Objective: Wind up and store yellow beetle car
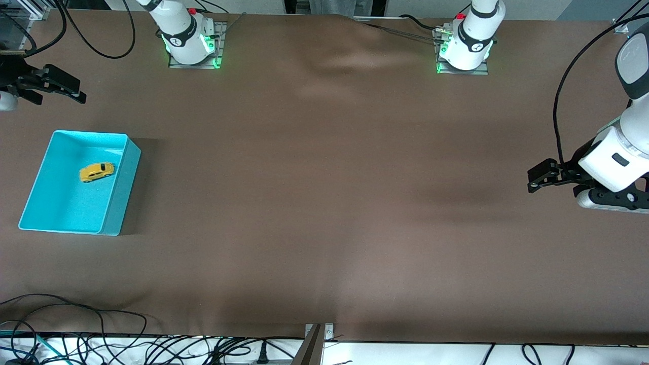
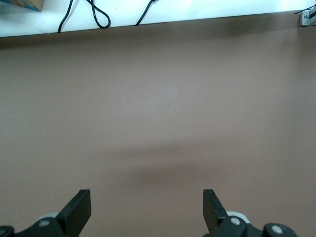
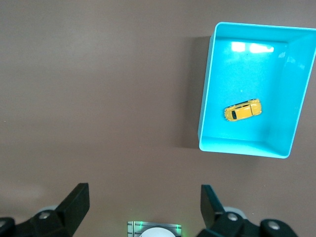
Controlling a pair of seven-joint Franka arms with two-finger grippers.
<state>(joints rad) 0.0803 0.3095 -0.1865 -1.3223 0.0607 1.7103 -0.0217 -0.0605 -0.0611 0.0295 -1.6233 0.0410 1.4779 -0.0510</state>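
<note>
Item: yellow beetle car [image 1: 96, 172] on its wheels inside teal bin [image 1: 121, 192], at the tabletop's right-arm end. Right gripper [image 1: 61, 88] and left gripper [image 1: 540, 177] wait apart, jaws released, empty. Risk: car grazes bin wall on any lift, slipping.

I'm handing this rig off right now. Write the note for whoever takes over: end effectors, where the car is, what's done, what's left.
Left end effector: open, empty, over bare table at the left arm's end; arm waiting.
Right end effector: open, empty, up beside the teal bin at the right arm's end.
Yellow beetle car: on its wheels inside the bin, on the bin floor, clear of the walls.
Done: car is stored in the bin. Whether it was wound up cannot be told from the views.
Left: nothing visible to move; probably just confirm the winding and park both arms.
</note>
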